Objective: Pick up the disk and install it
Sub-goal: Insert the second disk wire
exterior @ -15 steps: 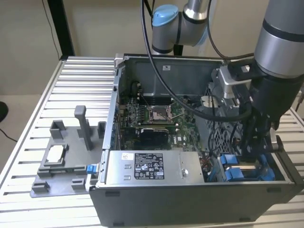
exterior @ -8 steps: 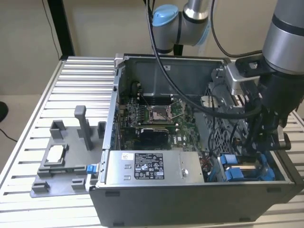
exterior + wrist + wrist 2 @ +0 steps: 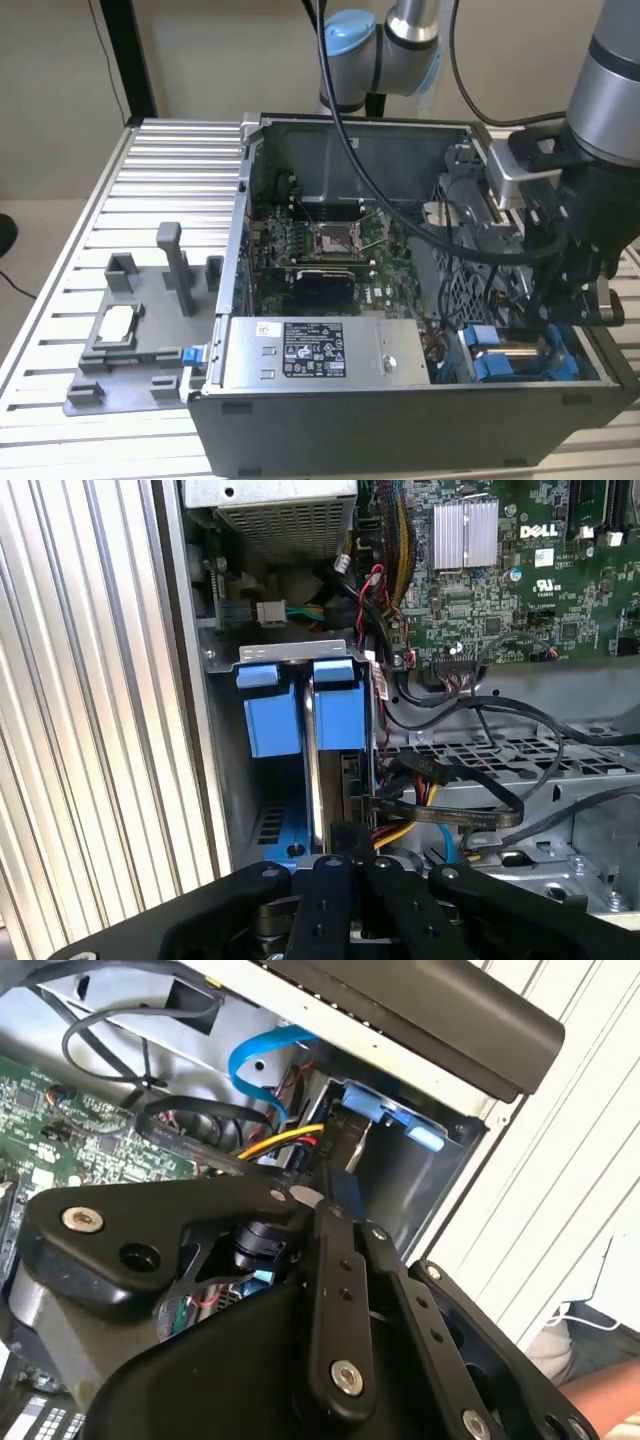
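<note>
On the exterior view's left, a grey fixture (image 3: 125, 340) sits on the ribbed tabletop (image 3: 60, 290); rightward stands the open computer case (image 3: 400, 400). At its right corner the gripper (image 3: 560, 315) hangs over the bay, where the disk (image 3: 322, 770) stands edgewise. The fingers look closed. Seating it well likely needs straight, level pressing along the bay's rails.

Even, diffuse overhead light, moderately bright. Glare washes out the ribbed silver aluminium table top (image 3: 150, 170) toward 10 o'clock in the exterior view. Open grey computer case (image 3: 400, 400) interior sits darker, in soft shadow. Black gripper linkage (image 3: 340, 910) close to the lens, slightly soft in both wrist views.
</note>
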`<state>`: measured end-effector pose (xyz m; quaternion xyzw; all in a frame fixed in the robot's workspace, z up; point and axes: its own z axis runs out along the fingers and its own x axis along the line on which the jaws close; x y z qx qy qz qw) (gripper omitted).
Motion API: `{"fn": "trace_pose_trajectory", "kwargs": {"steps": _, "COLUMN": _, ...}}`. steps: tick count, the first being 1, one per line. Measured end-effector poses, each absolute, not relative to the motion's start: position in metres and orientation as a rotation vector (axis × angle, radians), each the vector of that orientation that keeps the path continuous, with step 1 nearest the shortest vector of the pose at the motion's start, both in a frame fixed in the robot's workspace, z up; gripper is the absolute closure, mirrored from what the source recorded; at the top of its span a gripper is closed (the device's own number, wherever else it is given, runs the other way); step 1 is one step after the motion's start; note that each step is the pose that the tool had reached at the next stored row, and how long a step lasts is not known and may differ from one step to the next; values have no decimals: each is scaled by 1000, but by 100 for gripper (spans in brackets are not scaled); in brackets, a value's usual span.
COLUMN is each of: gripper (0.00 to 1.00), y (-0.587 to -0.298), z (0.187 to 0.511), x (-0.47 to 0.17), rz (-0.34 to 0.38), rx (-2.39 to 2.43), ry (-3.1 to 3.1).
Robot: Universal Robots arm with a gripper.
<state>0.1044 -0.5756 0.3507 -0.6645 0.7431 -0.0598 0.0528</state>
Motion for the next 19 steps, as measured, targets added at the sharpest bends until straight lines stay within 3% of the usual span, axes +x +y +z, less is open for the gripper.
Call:
{"fn": "trace_pose_trajectory", "kwargs": {"steps": 11, "gripper": 100, "y": -576, "z": 338, "x": 106, "rz": -183, "rx": -2021, "ry": 2259}}
{"fn": "trace_pose_trajectory", "kwargs": {"steps": 19, "gripper": 100, "y": -576, "z": 347, "x": 114, "rz": -160, "rx": -2027, "ry": 2267}}
